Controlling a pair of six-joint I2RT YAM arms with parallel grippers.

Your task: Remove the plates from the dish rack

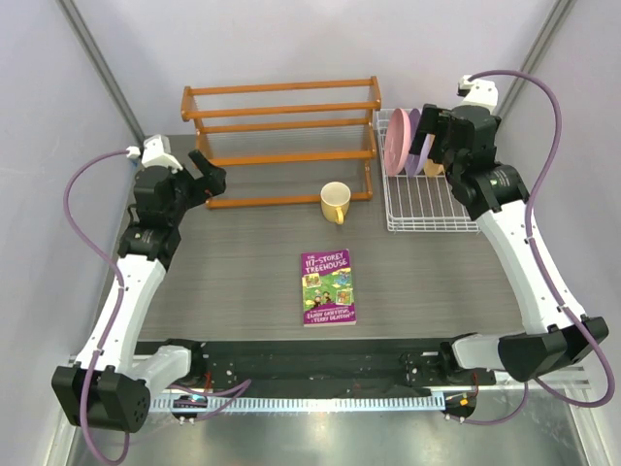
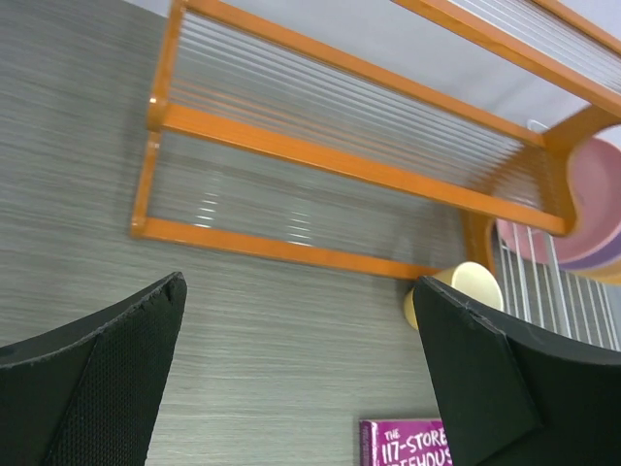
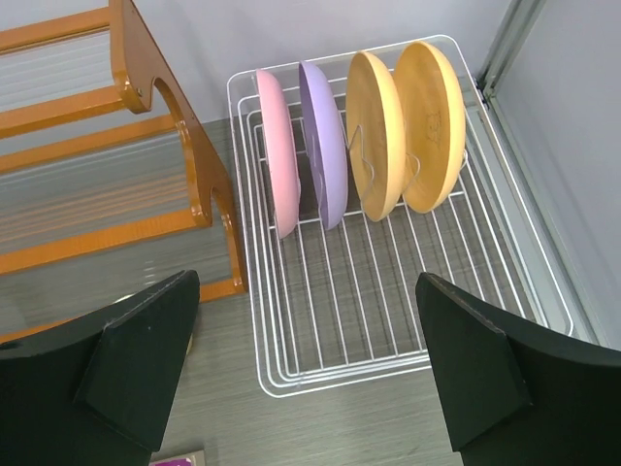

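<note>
Plates [image 3: 432, 126] wait at the far right, none lifted yet. From the left: the left gripper [image 1: 208, 171] hangs with fingers spread and nothing between them, beside a wooden shelf [image 1: 281, 89]. A yellow mug [image 1: 335, 202] and a purple book [image 1: 329, 287] sit mid-table. Next comes the white wire dish rack [image 1: 432, 228], whose bars keep four plates upright on edge: a pink plate [image 3: 281, 160], a lilac plate [image 3: 325, 146] and two orange-tan plates [image 3: 378, 136]. The right gripper [image 3: 307, 280] hovers above the rack, fingers wide apart and empty, likely lining up on a rim.
</note>
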